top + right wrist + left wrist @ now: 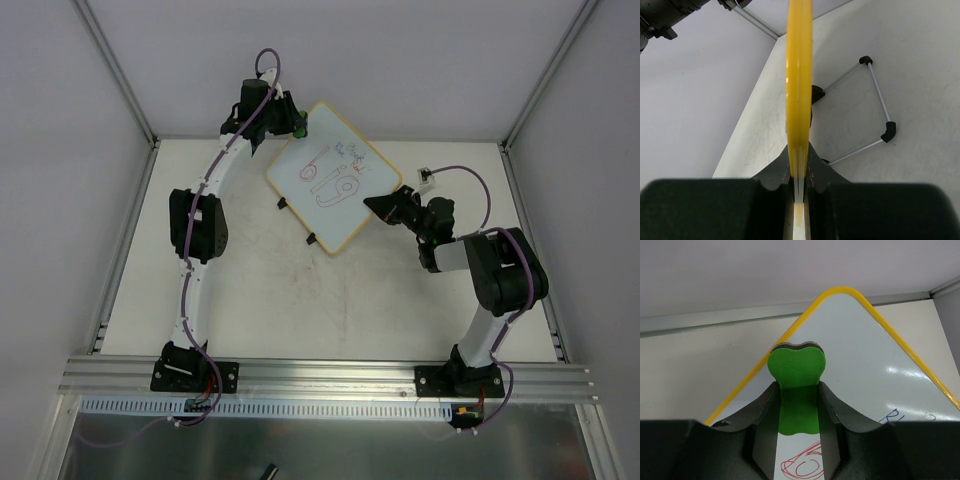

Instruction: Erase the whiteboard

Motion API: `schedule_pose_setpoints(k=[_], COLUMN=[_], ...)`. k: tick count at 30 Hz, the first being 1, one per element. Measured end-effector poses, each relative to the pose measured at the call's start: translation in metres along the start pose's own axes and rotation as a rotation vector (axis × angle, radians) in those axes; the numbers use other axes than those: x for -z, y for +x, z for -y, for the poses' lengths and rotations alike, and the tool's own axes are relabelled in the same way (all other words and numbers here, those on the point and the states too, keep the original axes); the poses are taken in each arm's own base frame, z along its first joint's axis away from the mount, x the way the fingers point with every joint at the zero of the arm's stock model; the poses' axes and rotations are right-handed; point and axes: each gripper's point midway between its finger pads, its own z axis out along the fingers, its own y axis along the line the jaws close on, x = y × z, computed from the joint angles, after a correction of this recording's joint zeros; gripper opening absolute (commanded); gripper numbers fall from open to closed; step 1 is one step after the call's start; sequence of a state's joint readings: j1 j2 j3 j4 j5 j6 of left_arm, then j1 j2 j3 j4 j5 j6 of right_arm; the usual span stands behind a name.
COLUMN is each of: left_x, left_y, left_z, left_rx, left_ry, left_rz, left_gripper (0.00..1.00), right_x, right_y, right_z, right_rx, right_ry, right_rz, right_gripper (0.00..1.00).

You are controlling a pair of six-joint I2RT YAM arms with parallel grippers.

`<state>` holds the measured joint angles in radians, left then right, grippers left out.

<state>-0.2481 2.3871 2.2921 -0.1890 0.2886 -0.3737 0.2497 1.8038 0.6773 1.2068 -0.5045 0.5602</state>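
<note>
The whiteboard (330,180), white with a yellow frame, stands tilted at the table's back middle. It bears red scribbles (335,185) and blue writing (355,152). My right gripper (385,205) is shut on the board's right edge; in the right wrist view the yellow frame (799,75) runs edge-on between the jaws of that gripper (800,155). My left gripper (297,125) is shut on a green eraser (300,128) at the board's far corner. In the left wrist view the eraser (796,365) sits between the jaws of that gripper (797,390), against the board (865,355), above a red scribble (807,465).
A thin wire stand with black end caps (875,100) rests on the table behind the board. Two black feet of the stand stick out from under the board's lower left edge. White enclosure walls close the back and sides. An aluminium rail (330,375) runs along the near edge.
</note>
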Motion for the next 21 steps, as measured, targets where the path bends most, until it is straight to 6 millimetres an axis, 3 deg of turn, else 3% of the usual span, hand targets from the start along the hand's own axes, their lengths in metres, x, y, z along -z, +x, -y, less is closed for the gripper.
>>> schedule_pose_setpoints(k=[13,21], left_x=[-0.006,-0.026], left_y=[-0.010,0.013], left_z=[0.010,0.004], left_rx=[-0.071,-0.072], left_ry=[0.050,0.052], left_rz=[0.045,0.017], left_gripper=[0.00,0.00], right_x=[0.000,0.000], right_y=[0.000,0.000], right_z=[0.000,0.000], right_rx=[0.000,0.000], right_ry=[0.000,0.000], right_rz=[0.000,0.000], right_gripper=[0.00,0.00])
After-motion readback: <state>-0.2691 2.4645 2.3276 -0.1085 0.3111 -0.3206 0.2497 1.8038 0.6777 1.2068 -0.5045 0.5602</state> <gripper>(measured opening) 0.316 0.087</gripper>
